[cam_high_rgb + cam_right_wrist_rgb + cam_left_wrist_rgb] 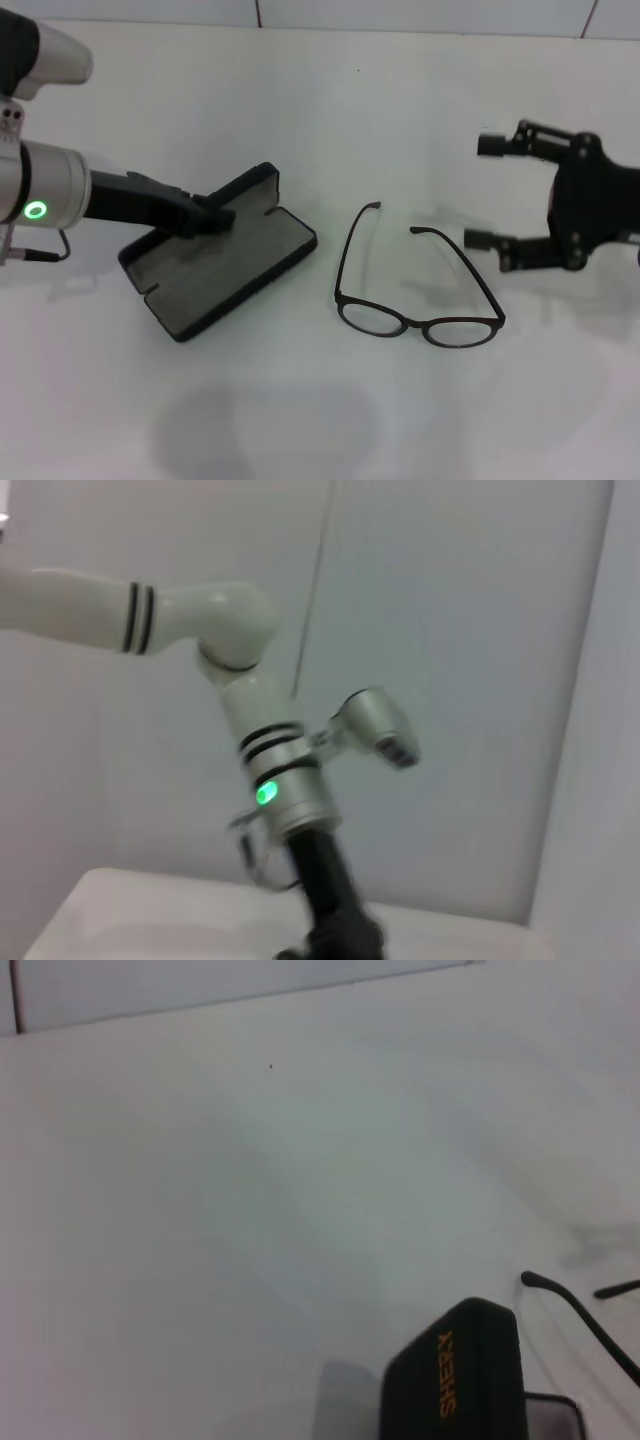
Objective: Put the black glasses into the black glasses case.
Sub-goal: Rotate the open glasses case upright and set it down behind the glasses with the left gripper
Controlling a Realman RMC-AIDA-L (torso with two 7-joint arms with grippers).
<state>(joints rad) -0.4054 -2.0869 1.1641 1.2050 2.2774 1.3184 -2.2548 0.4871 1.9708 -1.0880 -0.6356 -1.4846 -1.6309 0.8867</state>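
Thin black-framed glasses (415, 300) on white desk (420, 120), arms unfolded, beside open black hinged case (225, 262). Left pincer (212, 216) closing on lid. Right pincer (500, 195) wide open, empty. Frames light, fragile: grip bridge.

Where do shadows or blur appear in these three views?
Head view: soft shadows beside the black glasses and black glasses case on the white table. Left wrist view: the case lid is soft-focused. Right wrist view: the left arm looks motion-blurred.

Silver arms (45, 185), green ring light (36, 210), black pincers (505, 200)
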